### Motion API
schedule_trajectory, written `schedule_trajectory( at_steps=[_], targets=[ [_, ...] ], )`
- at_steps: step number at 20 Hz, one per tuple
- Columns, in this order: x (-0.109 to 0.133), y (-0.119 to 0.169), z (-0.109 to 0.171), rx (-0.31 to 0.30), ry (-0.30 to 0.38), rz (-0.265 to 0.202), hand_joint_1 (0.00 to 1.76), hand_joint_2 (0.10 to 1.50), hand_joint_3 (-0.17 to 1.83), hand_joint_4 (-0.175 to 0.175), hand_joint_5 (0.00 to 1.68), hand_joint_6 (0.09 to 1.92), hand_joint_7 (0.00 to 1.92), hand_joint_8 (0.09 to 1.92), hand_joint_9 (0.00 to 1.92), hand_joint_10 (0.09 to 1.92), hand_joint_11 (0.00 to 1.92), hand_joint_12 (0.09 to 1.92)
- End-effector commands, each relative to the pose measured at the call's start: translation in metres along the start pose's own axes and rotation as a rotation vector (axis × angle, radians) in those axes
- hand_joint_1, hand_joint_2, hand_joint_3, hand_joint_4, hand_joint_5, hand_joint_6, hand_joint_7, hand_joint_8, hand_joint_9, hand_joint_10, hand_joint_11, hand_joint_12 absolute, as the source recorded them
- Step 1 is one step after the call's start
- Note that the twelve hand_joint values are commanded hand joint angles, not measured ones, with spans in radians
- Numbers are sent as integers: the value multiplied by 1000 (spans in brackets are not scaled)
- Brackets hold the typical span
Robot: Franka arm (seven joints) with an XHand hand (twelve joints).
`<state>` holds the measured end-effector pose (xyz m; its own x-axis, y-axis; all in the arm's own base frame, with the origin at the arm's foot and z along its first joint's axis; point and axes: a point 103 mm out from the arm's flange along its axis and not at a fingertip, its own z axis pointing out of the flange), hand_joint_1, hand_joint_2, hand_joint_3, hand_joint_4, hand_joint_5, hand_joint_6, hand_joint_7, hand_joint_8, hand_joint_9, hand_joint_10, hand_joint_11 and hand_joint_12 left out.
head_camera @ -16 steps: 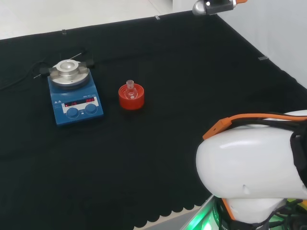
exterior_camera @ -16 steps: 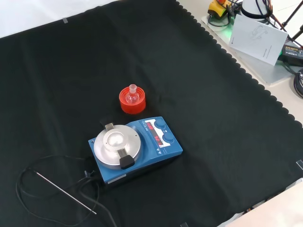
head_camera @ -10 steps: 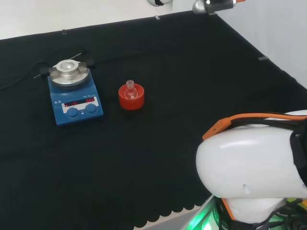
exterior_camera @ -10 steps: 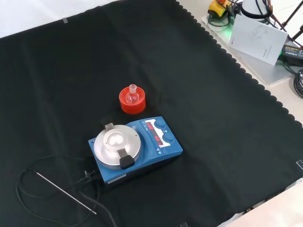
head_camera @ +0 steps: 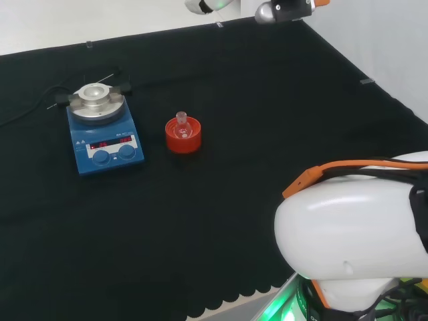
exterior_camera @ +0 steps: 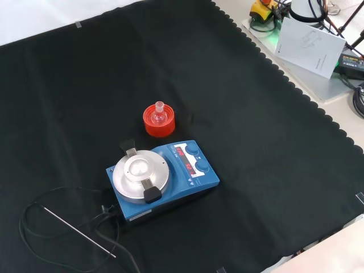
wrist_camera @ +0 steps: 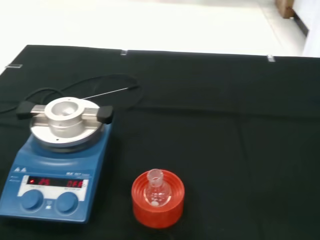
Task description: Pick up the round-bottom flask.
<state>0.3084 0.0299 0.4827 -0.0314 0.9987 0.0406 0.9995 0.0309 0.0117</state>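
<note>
A small clear round-bottom flask (head_camera: 181,124) (exterior_camera: 160,113) (wrist_camera: 156,189) stands upright in a red ribbed ring stand (head_camera: 182,140) (exterior_camera: 160,127) (wrist_camera: 157,212) near the middle of the black cloth. Nothing touches it. In the head view, a small grey-white part of the hand (head_camera: 200,5) shows at the top edge, high above and well away from the flask. Its state is hidden. The wrist view looks down on the flask from a distance.
A blue hotplate stirrer (head_camera: 105,137) (exterior_camera: 165,176) (wrist_camera: 55,165) with a metal top stands close beside the stand. Its thin probe and black cable (exterior_camera: 74,230) lie on the cloth. Papers and cables (exterior_camera: 310,40) lie past the cloth's scalloped edge. The arm's white link (head_camera: 354,241) fills the head view's lower right.
In the head view, the grey part at the top edge has shifted left and a grey-white piece has come into view beside it. Flask, stand and stirrer have not moved.
</note>
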Motion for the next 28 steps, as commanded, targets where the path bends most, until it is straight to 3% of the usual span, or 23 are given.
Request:
schedule_trajectory(
  at_steps=[1, 6, 9, 25, 28],
  targets=[
    [3, 2, 6, -3, 8, -14, 569, 496, 739, -99, 289, 87, 139, 730, 146, 903, 0, 1372],
    [0, 9, 17, 8, 40, -25, 582, 491, 742, -109, 381, 87, 252, 760, 251, 900, 0, 1463],
    [-8, 24, 37, 21, 46, -23, 596, 486, 744, -111, 405, 89, 295, 771, 290, 894, 0, 1490],
    [-31, 45, 82, 28, 141, -35, 647, 472, 745, -108, 465, 140, 347, 786, 336, 888, 0, 1524],
    [-42, 48, 96, 39, 159, -29, 654, 466, 754, -109, 407, 295, 355, 782, 347, 876, 1, 1532]
  ],
)
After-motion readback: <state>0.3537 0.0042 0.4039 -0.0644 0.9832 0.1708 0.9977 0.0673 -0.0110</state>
